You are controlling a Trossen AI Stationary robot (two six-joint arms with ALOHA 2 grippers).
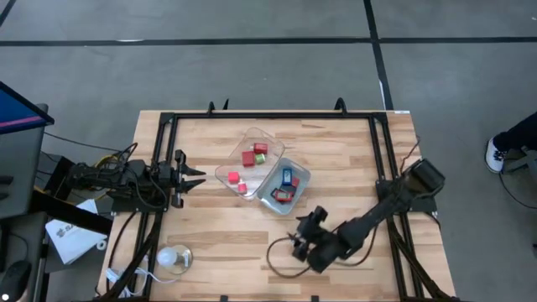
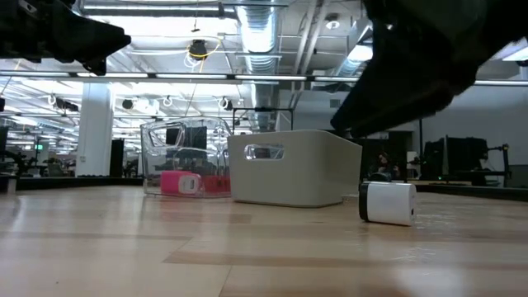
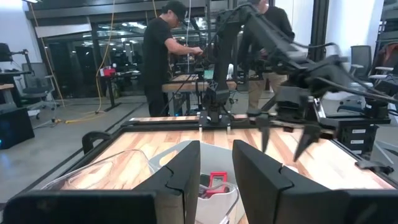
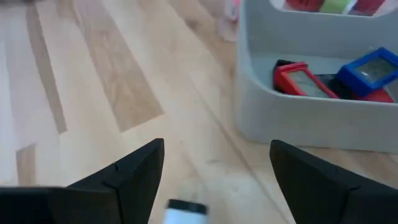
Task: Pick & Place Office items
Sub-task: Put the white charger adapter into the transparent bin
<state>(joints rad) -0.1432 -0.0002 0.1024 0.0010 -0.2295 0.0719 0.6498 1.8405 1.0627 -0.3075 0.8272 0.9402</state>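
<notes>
Landmark: grey rectangular plastic bin (image 1: 300, 179) at mid-table on the pale wooden tabletop (image 1: 336, 151).

Right gripper (image 1: 299, 233) sits near the bin, on its front-edge side, raised above the wood. Fingers (image 4: 127, 174) spread wide, nothing between them. A small white block (image 4: 186, 210) lies on the table directly under the gap; in the low view the same white block (image 2: 388, 203) sits just beside the bin.

Inside the bin: a red-framed clip (image 4: 301, 79) and a blue-framed piece (image 4: 367, 67), side by side.

Clear plastic tray (image 1: 252, 144) touches the bin's left side; holds red blocks (image 1: 248, 157) and a green block (image 1: 263, 158).

Left gripper (image 1: 191, 178) well to the left of the bin, fingers slightly apart, holding nothing.

Round whitish corded object (image 1: 170, 257) sits far from the bin, at the table's front left corner.
</notes>
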